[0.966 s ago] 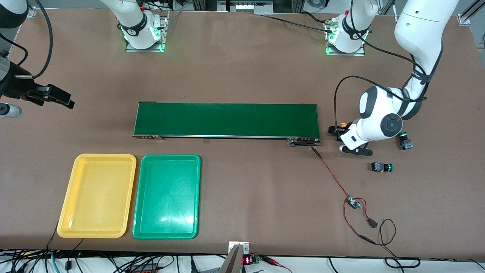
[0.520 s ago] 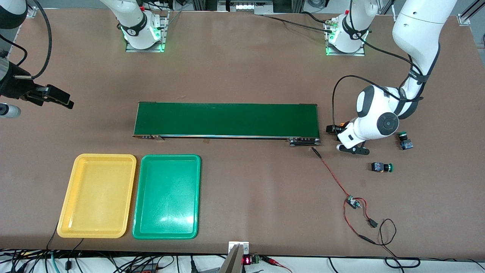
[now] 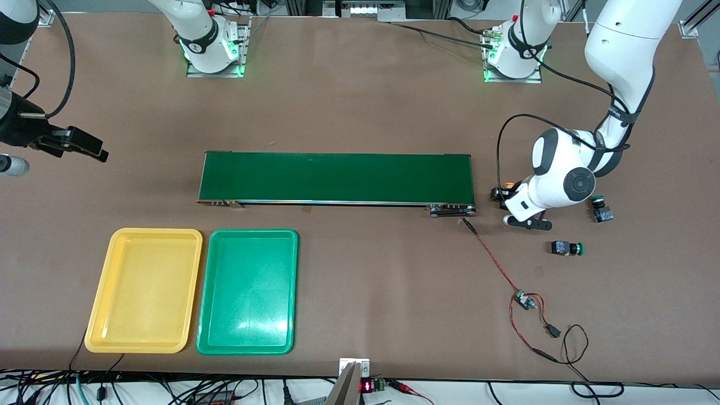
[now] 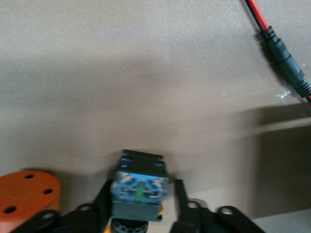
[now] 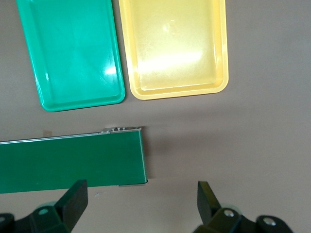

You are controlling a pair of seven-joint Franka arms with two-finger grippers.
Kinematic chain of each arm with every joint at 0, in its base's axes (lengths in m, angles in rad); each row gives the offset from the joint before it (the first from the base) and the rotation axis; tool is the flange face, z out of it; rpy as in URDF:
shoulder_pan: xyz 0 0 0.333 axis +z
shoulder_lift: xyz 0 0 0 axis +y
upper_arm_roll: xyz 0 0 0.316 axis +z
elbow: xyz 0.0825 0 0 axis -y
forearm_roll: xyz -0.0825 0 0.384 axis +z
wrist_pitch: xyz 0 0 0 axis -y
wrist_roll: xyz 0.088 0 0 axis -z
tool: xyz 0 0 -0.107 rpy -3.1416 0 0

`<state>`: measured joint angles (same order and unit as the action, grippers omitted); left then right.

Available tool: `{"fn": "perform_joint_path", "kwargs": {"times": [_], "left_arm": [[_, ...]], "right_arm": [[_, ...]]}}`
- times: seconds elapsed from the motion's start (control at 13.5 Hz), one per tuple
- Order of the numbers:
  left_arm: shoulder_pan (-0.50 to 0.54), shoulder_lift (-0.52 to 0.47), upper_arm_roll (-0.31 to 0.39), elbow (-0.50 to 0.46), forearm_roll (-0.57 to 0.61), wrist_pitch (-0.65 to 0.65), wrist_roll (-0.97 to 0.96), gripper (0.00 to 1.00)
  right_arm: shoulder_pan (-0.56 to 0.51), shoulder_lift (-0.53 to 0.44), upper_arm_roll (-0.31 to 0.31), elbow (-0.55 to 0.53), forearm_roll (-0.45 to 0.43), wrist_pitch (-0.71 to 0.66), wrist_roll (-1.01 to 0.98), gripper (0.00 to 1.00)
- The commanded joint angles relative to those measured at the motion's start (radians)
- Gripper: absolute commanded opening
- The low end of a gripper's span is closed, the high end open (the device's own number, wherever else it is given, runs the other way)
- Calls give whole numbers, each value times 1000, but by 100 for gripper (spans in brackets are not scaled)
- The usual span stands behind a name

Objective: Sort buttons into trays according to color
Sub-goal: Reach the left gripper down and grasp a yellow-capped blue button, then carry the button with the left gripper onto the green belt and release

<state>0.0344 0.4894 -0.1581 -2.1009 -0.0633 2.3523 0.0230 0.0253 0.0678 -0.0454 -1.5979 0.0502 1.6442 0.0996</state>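
The button (image 4: 140, 187) sits between the left gripper (image 4: 141, 213) fingers, which are closing around its blue-black body low over the desk (image 4: 146, 73); lift straight, clear of the orange cylinder (image 4: 26, 194) beside them, while the right gripper (image 5: 141, 201) waits open.

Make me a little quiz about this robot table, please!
1. True or false: the green tray already has a button in it.
2. Which tray lies closer to the right arm's end of the table? A) the yellow tray B) the green tray
3. How many green-capped buttons can you count in the front view?

Key: 1. False. 2. A. 3. Two.
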Motion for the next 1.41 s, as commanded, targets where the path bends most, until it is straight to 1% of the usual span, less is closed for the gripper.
{"fn": "perform_joint_path", "kwargs": {"times": [0.0,0.22,0.45,0.59,0.67,0.97,1.19,1.34], "left_arm": [[6,-26,-8,-10,-18,-1,23,1],[4,-78,-8,-10,-16,-27,23,0],[-14,-181,-9,-7,-16,-91,9,0],[-59,-241,-11,-4,-21,-125,-15,0],[-86,-253,-12,5,-27,-137,-59,0],[-215,-249,-15,7,-55,-148,-201,0],[-240,-224,-29,7,-153,-137,-230,0],[-240,-190,-29,7,-177,-110,-235,0]], "right_arm": [[-8,-6,2,-7,20,5,2,100],[-8,-6,2,-7,20,5,2,100],[-8,-6,2,-7,20,5,2,100],[-8,-6,2,-7,20,5,2,100],[-8,-6,2,-7,20,5,2,100],[-8,-6,2,-7,20,5,2,100],[-8,-6,2,-7,20,5,2,100],[-8,-6,2,-7,20,5,2,100]]}}
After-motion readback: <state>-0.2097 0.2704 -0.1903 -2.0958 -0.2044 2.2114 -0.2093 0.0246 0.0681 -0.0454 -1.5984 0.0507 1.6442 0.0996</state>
